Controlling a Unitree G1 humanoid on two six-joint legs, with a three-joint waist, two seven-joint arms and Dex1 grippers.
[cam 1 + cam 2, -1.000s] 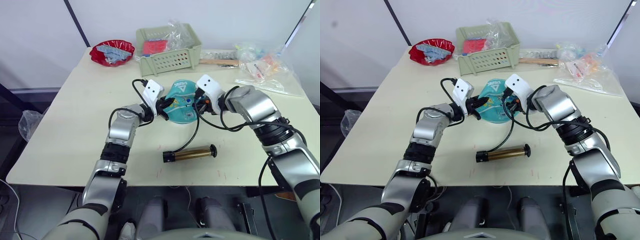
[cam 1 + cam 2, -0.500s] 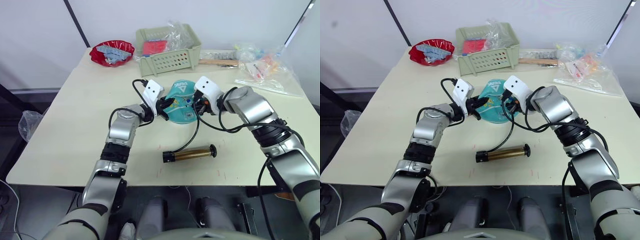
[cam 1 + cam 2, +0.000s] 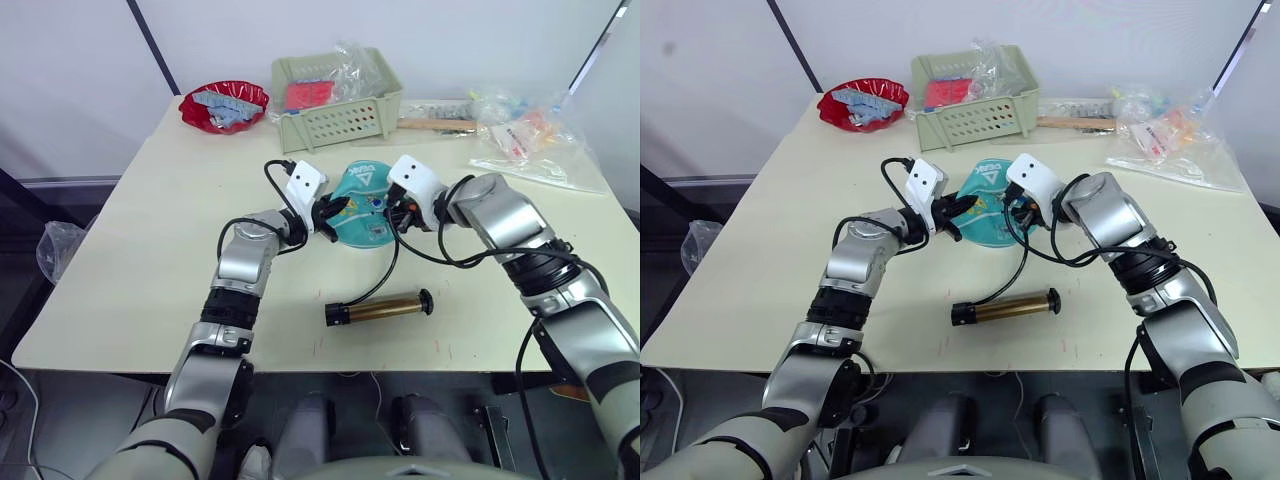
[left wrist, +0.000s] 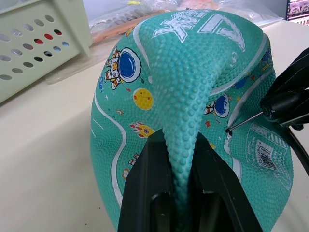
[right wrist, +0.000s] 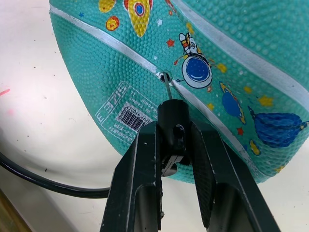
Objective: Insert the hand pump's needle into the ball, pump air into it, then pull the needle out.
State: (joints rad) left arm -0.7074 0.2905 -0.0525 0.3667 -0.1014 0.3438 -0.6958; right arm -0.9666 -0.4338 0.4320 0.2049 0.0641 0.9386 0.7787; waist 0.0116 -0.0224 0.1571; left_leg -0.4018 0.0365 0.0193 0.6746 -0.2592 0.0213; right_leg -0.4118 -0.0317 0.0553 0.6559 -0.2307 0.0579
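With right fingers (image 5: pixel 176 159) clamping the black hose end, its thin metal needle (image 5: pixel 167 90) at the limp teal ball's (image 4: pixel 193 92) valve and left fingers (image 4: pixel 181 193) pinching its fold, a skewed push could bend the pin

My cream desk (image 3: pixel 140 250) carries the teal ball (image 3: pixel 362 205) at its middle, and the brass hand pump (image 3: pixel 380 308) lies nearer me. Along the far edge sit a red bowl (image 3: pixel 225 105), a green perforated basket (image 3: pixel 338 98), a wooden-handled tool (image 3: pixel 438 124) and clear plastic bags (image 3: pixel 525 140).
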